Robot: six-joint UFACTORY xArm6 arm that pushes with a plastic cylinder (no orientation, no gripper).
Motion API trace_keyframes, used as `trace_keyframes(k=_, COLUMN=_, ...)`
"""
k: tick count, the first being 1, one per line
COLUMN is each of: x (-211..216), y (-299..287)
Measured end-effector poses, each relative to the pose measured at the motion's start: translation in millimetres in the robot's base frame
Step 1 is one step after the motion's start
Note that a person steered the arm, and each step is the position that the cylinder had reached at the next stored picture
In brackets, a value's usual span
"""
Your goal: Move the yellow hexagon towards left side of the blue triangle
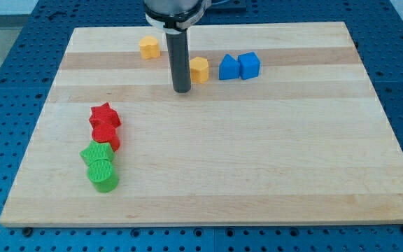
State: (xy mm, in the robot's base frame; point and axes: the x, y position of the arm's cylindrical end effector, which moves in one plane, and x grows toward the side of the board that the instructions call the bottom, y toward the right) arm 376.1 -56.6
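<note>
The yellow hexagon [199, 69] sits near the view's top centre of the wooden board [257, 161]. The blue triangle [229, 67] lies just to its right, a small gap between them. A blue cube [249, 65] touches the triangle's right side. My tip [181, 89] is the lower end of the dark rod, right beside the hexagon's left side and slightly below it, touching or nearly touching. A second yellow block [149, 47] lies further to the view's top left.
A red star [105, 115] and a red round block [107, 135] sit at the view's left. Below them are a green star [96, 153] and a green cylinder [103, 175]. A blue pegboard [19, 42] surrounds the board.
</note>
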Motion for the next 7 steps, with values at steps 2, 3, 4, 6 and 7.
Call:
trace_keyframes(k=2, x=-10.9, y=-14.3)
trace_keyframes(k=3, x=-28.3, y=-5.1)
trace_keyframes(k=4, x=-40.2, y=12.2)
trace_keyframes(k=6, x=-42.6, y=25.5)
trace_keyframes(k=7, x=-42.6, y=11.7)
